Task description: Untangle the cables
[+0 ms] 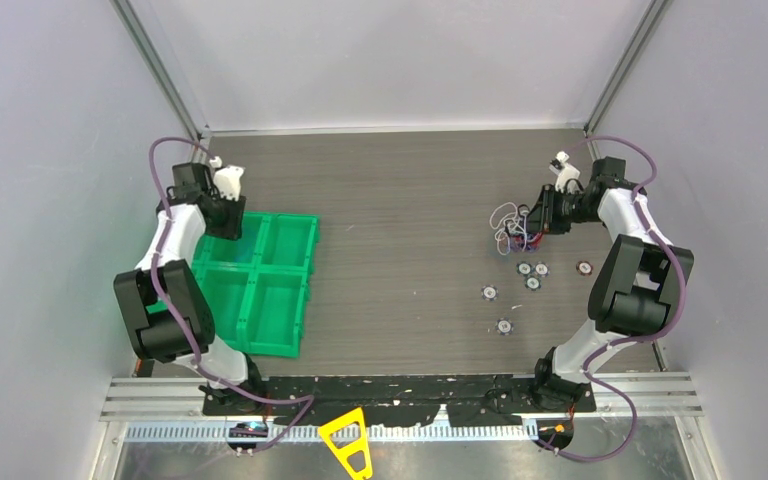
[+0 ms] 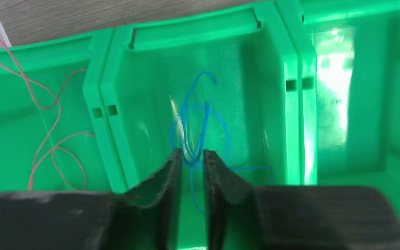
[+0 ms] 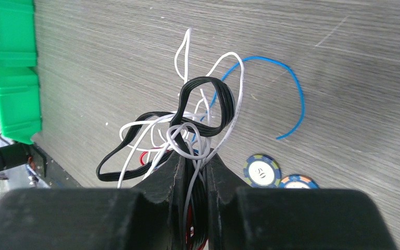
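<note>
I record two matching arms: the left arm (image 1: 175, 235) and right arm (image 1: 626, 215) show white links between bulky black joint housings. A purple hose (image 1: 152, 160) runs along each. A white mount (image 1: 227, 180) tops each wrist. The left gripper (image 2: 191, 154) and right gripper (image 3: 194, 156) carry matte black wedge-shaped fingers (image 2: 164, 187).

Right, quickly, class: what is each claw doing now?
Left claw: slightly open over the thin blue wire in the green plastic bin.
Right claw: closed on tangled white and black cables.
</note>
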Controlling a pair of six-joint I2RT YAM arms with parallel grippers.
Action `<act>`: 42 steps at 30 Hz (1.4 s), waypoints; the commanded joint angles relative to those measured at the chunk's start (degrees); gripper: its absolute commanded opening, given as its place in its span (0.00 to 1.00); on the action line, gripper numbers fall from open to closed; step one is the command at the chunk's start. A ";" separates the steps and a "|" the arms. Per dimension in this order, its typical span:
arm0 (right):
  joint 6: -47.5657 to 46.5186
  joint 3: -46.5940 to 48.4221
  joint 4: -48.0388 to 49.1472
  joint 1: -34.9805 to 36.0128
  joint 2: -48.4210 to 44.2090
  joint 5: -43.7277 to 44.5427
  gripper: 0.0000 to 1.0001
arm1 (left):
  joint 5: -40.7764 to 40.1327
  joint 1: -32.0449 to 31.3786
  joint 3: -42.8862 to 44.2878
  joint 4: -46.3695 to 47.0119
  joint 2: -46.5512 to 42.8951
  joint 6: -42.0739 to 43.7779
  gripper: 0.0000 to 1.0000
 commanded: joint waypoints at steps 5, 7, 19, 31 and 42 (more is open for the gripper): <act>6.66 1.23 1.98 2.91 -5.81 -14.59 0.08 | 13.46 -0.02 11.92 -8.15 -10.86 -1.47 0.62; 15.97 -0.20 7.86 4.39 -9.09 -17.78 0.06 | 20.60 -0.79 13.41 -7.93 -14.62 -3.36 0.65; 57.32 -9.35 49.50 18.57 -23.73 -14.02 0.05 | 30.12 -35.32 -2.78 17.58 -32.00 -20.70 0.65; 71.04 -13.42 60.72 28.34 -25.51 -7.32 0.05 | 25.07 -53.69 -2.46 29.88 -22.28 -23.22 0.63; 72.39 -15.00 62.18 30.73 -25.34 -6.67 0.05 | 26.18 -56.95 0.37 31.55 -15.94 -22.20 0.53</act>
